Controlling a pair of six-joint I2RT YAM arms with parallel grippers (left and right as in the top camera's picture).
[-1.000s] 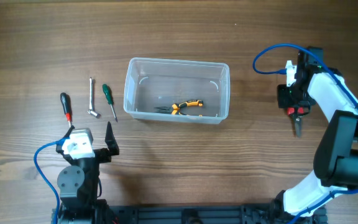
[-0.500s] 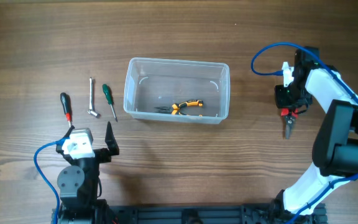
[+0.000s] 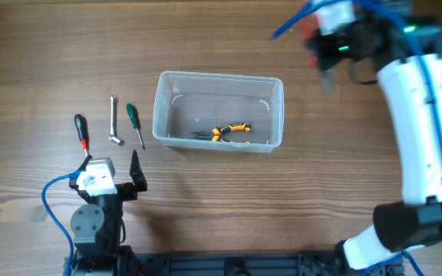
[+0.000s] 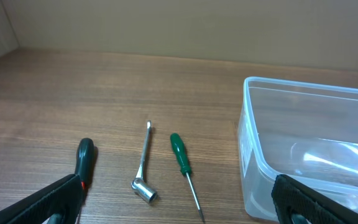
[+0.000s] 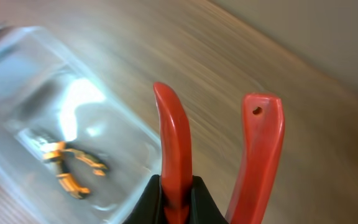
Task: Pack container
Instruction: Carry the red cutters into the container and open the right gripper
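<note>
Leftmost on the worktop lie three loose tools, none touching: a red-and-black screwdriver, a bent socket wrench and a green screwdriver. Near them the left hand has its fingers wide apart and holds nothing. One clear container sits mid-worktop with open wood on every side and one pair of orange-handled pliers inside. Beyond its far right corner the right hand, blurred, is clamped on one handle of a red-handled tool.
</note>
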